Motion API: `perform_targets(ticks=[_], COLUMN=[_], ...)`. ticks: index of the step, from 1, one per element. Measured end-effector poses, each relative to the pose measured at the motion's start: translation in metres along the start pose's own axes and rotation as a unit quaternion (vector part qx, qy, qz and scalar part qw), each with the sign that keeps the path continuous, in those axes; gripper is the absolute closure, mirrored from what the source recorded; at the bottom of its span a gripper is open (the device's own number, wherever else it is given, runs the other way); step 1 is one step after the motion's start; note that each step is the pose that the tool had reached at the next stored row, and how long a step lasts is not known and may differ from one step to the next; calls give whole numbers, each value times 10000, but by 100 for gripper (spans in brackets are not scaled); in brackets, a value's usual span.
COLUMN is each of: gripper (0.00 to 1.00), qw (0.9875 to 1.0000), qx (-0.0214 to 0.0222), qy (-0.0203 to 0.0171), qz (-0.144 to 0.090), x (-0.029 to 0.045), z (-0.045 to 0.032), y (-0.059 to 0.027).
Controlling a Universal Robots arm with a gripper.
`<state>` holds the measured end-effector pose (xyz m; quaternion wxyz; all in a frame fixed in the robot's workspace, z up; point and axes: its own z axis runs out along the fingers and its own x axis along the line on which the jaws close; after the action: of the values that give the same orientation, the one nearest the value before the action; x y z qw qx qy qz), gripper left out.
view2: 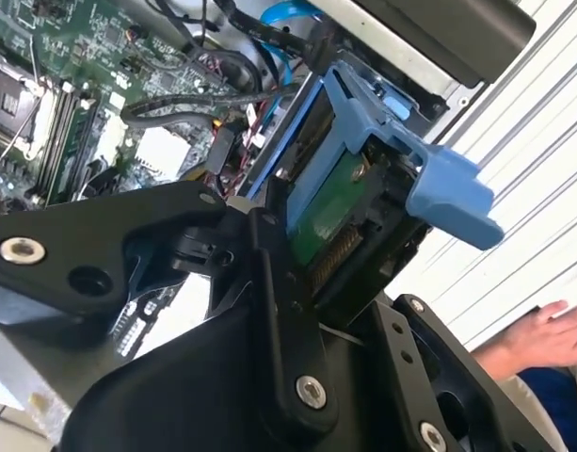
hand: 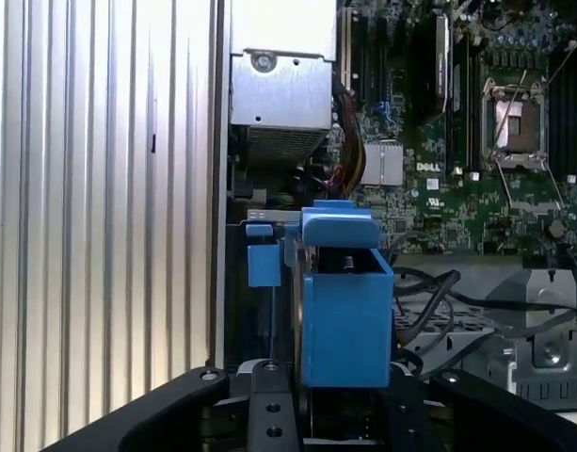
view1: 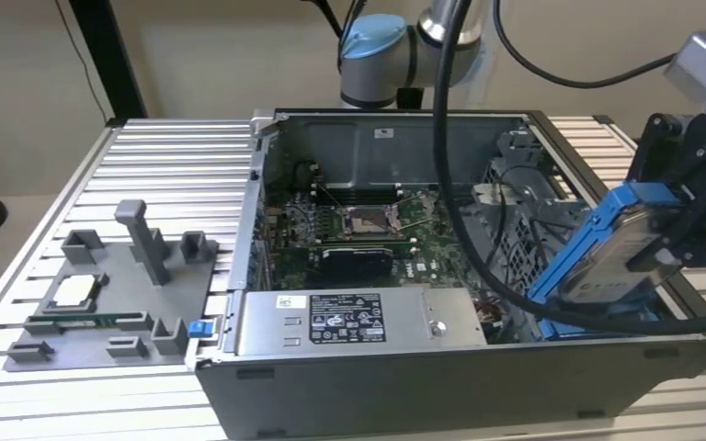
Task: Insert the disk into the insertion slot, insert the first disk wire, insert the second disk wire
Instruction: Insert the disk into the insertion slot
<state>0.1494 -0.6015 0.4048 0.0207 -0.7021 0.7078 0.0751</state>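
The arm's silver-grey joint carries a light-blue cap, and thick black cables trail beside that joint. The gripper is matte black, with silver screws.

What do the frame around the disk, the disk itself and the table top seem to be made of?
The frame looks like moulded plastic: uniform bright blue, matte, with shaped tabs. The disk itself looks like metal: silver-grey with a dull sheen. The table top is probably aluminium profile: pale grey, ribbed, with bright glints.

We see the disk in its blue carrier clamped between our jaws, the motherboard beyond it.
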Motion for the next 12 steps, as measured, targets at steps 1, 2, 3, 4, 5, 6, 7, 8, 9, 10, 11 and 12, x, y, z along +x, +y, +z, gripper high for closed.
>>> perform_targets(ticks=[1, 2, 3, 4, 5, 6, 7, 8, 9, 10, 11, 12], gripper=[100, 100, 100, 100, 100, 100, 100, 100, 100, 100, 100, 100], qw=[10000, 10000, 10000, 10000, 10000, 9999, 9999, 9999, 9999, 9999, 9999, 9999], qx=[39, 57, 64, 66, 68, 71, 74, 74, 72, 67, 63, 57], qy=[4, 12, 20, 29, 36, 40, 40, 39, 37, 33, 32, 39], qz=[2, 14, 27, 43, 58, 75, 92, 114, 129, 139, 145, 148], x=[1, 2, 2, 3, 4, 6, 6, 6, 5, 4, 2, -2], z=[7, 15, 25, 36, 49, 60, 62, 62, 58, 49, 34, 19], y=[10, 19, 28, 38, 49, 60, 67, 69, 69, 71, 72, 74])
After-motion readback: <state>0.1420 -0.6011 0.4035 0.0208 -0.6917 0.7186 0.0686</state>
